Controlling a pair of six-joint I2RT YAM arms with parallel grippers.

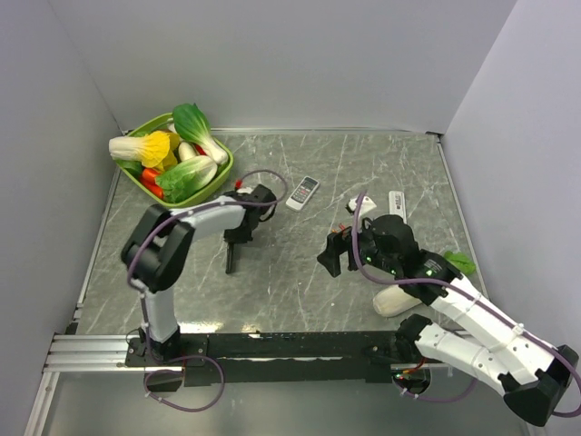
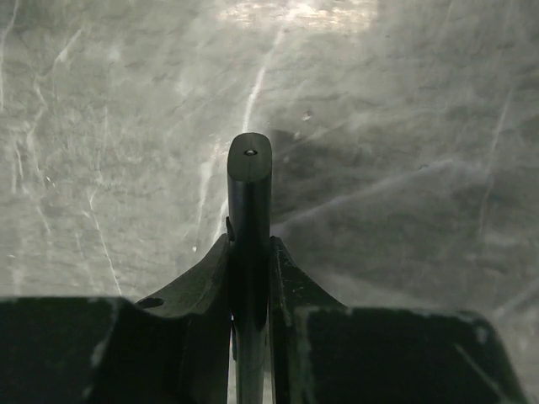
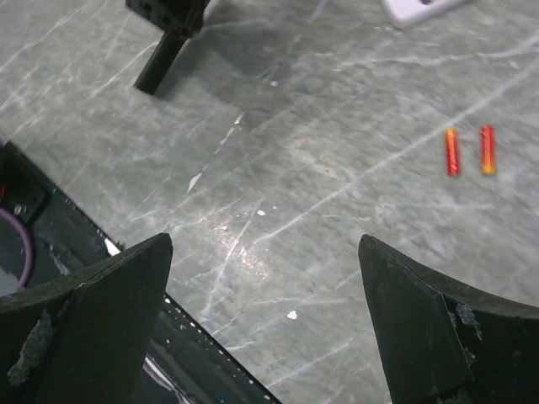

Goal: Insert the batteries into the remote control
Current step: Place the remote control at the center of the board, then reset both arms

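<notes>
Left gripper (image 2: 250, 168) pressed shut, nothing between its fingers, pointing down at the grey marbled table (image 1: 300, 291); right gripper (image 3: 265, 286) spread wide and empty, well above the same surface. Two orange-red batteries (image 3: 452, 151) lie side by side and parallel on the table, ahead and to the right of the right gripper's fingers, touched by neither claw (too small to find in the top view). Remote control (image 1: 302, 193) lies flat mid-table, farther back than both grippers and apart from each; green basket (image 1: 150, 122) of vegetables in the far left corner
</notes>
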